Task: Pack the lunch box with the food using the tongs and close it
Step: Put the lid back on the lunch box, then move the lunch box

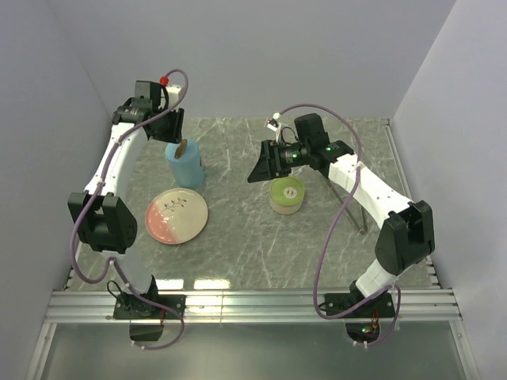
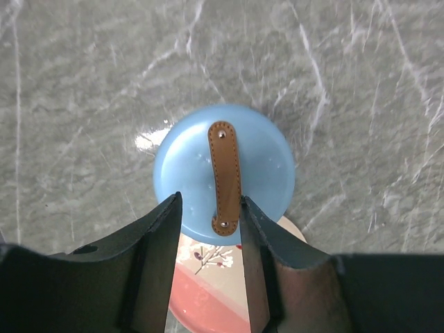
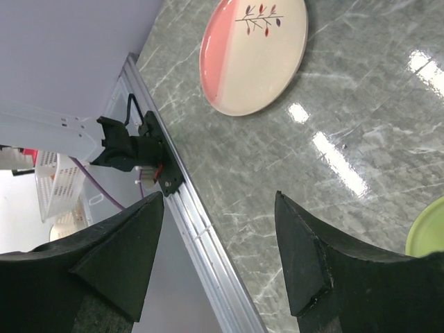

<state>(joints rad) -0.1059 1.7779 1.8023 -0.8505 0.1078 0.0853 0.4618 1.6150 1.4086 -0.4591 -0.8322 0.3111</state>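
The lunch box [image 1: 184, 165] is a blue cylinder at the back left, its round lid [image 2: 263, 166] on and crossed by a brown leather strap [image 2: 225, 177]. My left gripper [image 2: 210, 208] hovers over it, open; the strap's near end lies between the fingertips, close to the right finger [image 2: 258, 229] and apart from the left one. From above, the left gripper [image 1: 174, 134] sits just behind the box. My right gripper [image 1: 261, 168] hangs open and empty above the table's middle, its fingers [image 3: 305, 250] wide apart. Thin tongs [image 1: 358, 214] lie under the right forearm. No food shows.
A pink-and-cream plate [image 1: 177, 216] with a twig pattern lies in front of the blue box, nothing on it; the same plate [image 3: 253, 52] is also in the right wrist view. A round lime-green-rimmed container [image 1: 286, 194] stands below the right gripper. An aluminium rail [image 1: 253, 305] runs along the near edge.
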